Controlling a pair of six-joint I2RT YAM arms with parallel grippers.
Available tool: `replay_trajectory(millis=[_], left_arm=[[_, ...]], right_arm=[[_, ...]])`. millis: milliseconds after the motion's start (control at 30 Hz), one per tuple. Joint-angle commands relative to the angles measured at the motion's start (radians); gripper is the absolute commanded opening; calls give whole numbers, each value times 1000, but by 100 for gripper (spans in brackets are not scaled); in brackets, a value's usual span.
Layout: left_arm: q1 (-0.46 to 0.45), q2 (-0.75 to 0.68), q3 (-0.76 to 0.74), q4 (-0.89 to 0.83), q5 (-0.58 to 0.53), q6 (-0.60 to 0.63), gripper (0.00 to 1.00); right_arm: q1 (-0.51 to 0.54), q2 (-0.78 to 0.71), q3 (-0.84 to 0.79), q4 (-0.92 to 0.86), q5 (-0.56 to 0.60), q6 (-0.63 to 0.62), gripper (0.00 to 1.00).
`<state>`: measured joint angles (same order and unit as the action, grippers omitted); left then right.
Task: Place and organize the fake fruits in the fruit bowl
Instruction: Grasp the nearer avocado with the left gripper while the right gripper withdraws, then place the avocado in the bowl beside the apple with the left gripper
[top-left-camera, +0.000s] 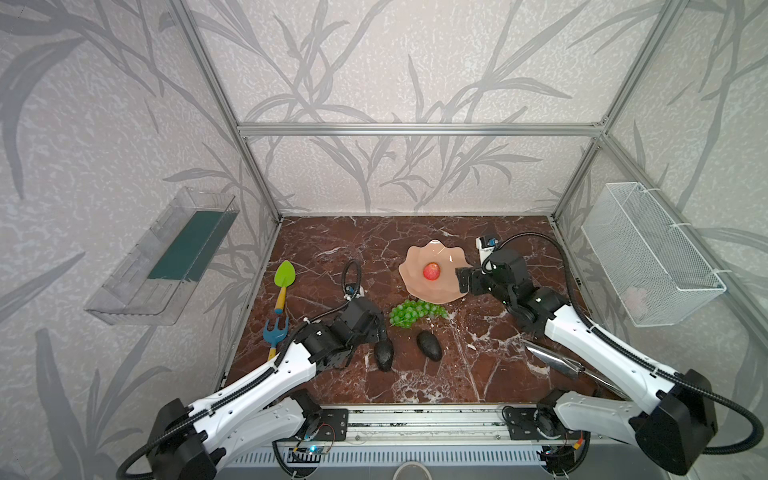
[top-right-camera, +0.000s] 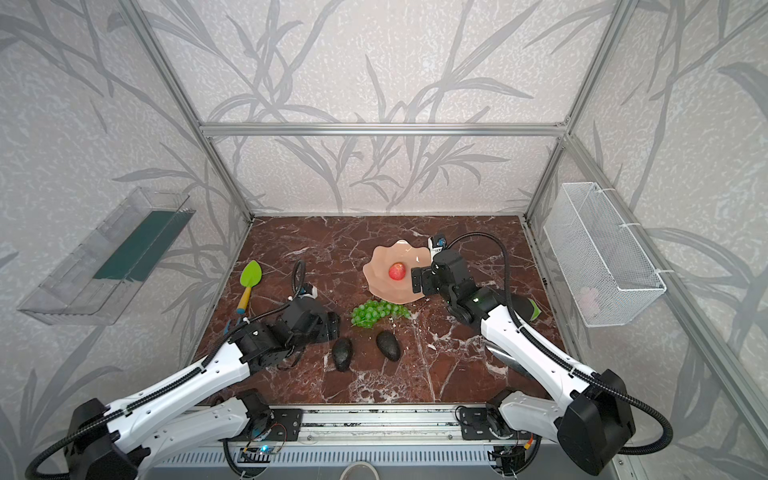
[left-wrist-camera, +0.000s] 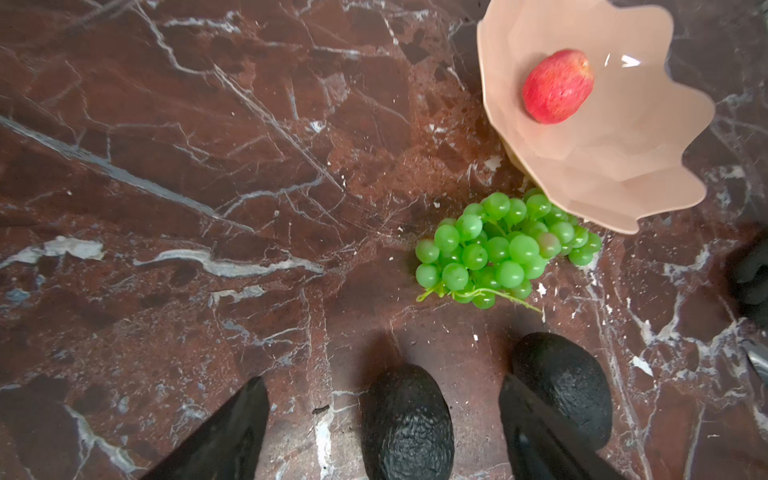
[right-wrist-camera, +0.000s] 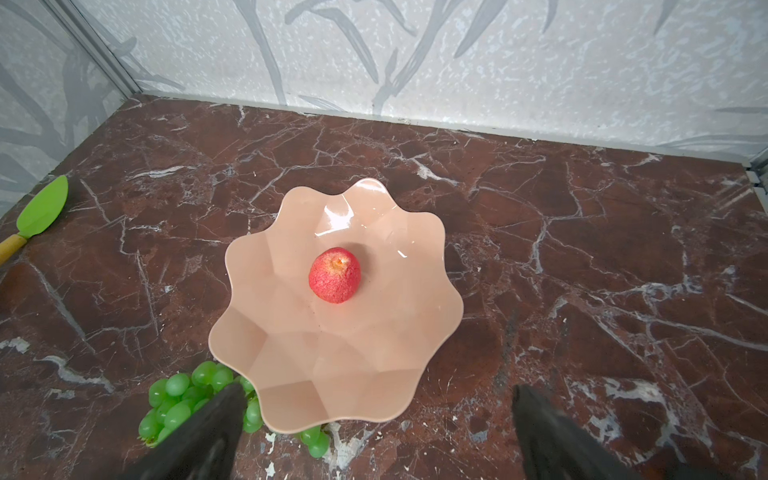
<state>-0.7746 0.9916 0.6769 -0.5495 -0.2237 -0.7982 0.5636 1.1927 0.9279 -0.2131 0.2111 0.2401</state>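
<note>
Apple (right-wrist-camera: 335, 275) in the bowl (right-wrist-camera: 291, 374); my jaws hold nothing.
My left gripper (left-wrist-camera: 381, 384) stands spread above one avocado (left-wrist-camera: 409, 428); my right gripper (right-wrist-camera: 378, 392) gapes beside the bowl's rim.

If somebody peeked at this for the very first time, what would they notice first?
Probably the little red apple, sitting alone in the middle of the wavy peach-pink bowl toward the back of the dark marble table. Next come the bright green grapes, lying on the table right by the bowl's near edge, with two dark avocados a bit closer to the front.
</note>
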Motion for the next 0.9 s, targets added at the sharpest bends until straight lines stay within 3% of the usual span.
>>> replay_trajectory(millis=[0, 467, 567, 767, 867], left_arm=[[-23, 44, -37, 24, 43, -51, 88], [-92, 226, -51, 47, 136, -104, 88], [-94, 253, -42, 46, 139, -105, 83], [-94, 273, -36, 51, 140, -100, 62], [-94, 259, -33, 50, 138, -94, 55]], right_arm=[[-3, -24, -17, -16, 17, 16, 99], [-3, -30, -45, -5, 5, 27, 99], [-2, -33, -51, -3, 7, 27, 99], [-2, -30, -63, 11, 4, 35, 99], [-3, -31, -66, 14, 5, 34, 99]])
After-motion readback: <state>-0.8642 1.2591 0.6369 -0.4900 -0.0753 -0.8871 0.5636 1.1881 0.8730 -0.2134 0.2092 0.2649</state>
